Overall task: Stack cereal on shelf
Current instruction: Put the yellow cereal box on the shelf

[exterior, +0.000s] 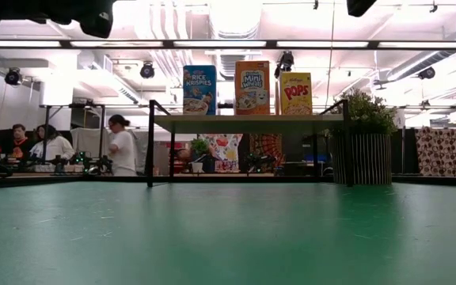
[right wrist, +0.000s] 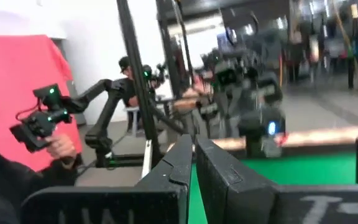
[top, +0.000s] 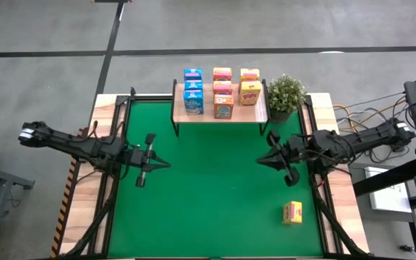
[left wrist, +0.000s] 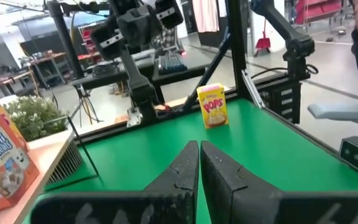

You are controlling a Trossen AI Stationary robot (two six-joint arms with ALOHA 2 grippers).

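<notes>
High view: both arms are seen stretched inward from the table's sides, held level over the green mat (top: 215,188), wrists facing each other across its middle. The left gripper (top: 163,165) is closed, its fingers (left wrist: 182,171) pressed together with nothing between them. The right gripper (top: 262,160) is likewise closed and empty, as the right wrist view shows by its fingers (right wrist: 179,163) meeting.

The shelf (top: 220,114) is placed beyond both grippers, at the far edge of the mat, roughly midway between them. Eight boxes are stood on it in three rows: blue boxes (top: 193,90) nearest the left arm's side, orange-red boxes (top: 222,92) in the middle, and yellow boxes (top: 249,87) toward the right arm's side. A plant (top: 285,95) is set just beside the shelf's right end.

One loose yellow box (top: 292,212) is left on the mat, near the right gripper, on its near side and apart from it; it is also seen ahead of the left gripper in the left wrist view.
</notes>
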